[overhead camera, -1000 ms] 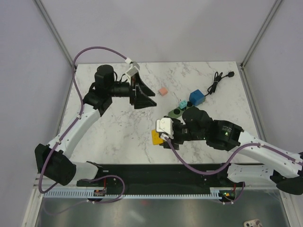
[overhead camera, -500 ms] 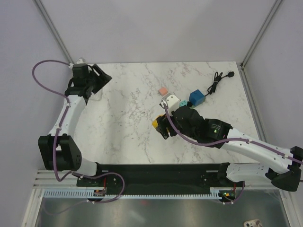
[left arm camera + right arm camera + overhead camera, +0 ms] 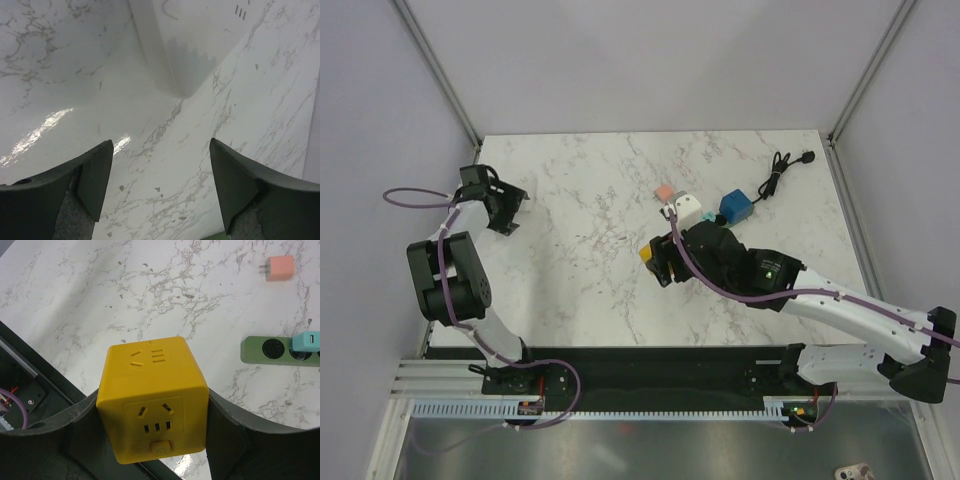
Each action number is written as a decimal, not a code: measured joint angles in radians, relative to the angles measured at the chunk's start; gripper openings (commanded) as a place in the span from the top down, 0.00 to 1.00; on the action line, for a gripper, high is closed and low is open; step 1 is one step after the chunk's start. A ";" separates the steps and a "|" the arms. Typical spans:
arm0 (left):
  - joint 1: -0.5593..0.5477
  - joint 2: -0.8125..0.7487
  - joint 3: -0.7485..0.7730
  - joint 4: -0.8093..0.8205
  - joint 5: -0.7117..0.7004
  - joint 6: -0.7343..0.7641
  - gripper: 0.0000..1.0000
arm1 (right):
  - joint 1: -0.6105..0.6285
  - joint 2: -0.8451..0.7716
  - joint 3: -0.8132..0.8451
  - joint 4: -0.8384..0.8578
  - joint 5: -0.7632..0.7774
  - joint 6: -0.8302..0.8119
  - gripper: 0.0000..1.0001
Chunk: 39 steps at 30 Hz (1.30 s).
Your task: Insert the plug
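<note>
My right gripper (image 3: 156, 405) is shut on a yellow cube socket (image 3: 152, 400) and holds it above the marble table, socket faces toward the camera. In the top view the gripper (image 3: 656, 264) and the cube (image 3: 646, 255) are near the table's middle. A pink plug (image 3: 279, 268) lies on the table beyond it, also seen in the top view (image 3: 664, 192). My left gripper (image 3: 503, 207) is open and empty at the table's far left edge; in its wrist view (image 3: 160, 185) it hangs over bare marble.
A green power strip (image 3: 272, 349) with a teal plug (image 3: 306, 341) in it lies right of the yellow cube. A blue cube socket (image 3: 735, 207) and a black cable with plug (image 3: 778, 172) lie at the back right. A white block (image 3: 190, 45) stands ahead of the left gripper.
My left arm has swung from the table's middle back to the far left edge. My right gripper has carried the yellow cube a little away from the near edge, toward the pink plug.
</note>
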 measured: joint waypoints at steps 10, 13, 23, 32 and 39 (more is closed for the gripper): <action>0.045 0.080 -0.053 0.207 0.001 -0.057 0.20 | -0.016 0.060 0.000 0.020 -0.001 -0.024 1.00; 0.056 0.117 -0.065 0.278 0.005 -0.077 0.22 | -0.034 0.082 0.000 0.032 -0.005 -0.032 1.00; 0.082 0.179 -0.124 0.513 0.050 -0.123 0.26 | -0.055 0.101 0.000 0.056 -0.034 -0.046 1.00; 0.082 0.219 -0.135 0.633 0.092 -0.140 0.40 | -0.064 0.122 0.000 0.061 -0.057 -0.046 1.00; 0.081 0.201 -0.185 0.699 0.143 -0.183 0.76 | -0.066 0.120 -0.001 0.061 -0.057 -0.045 1.00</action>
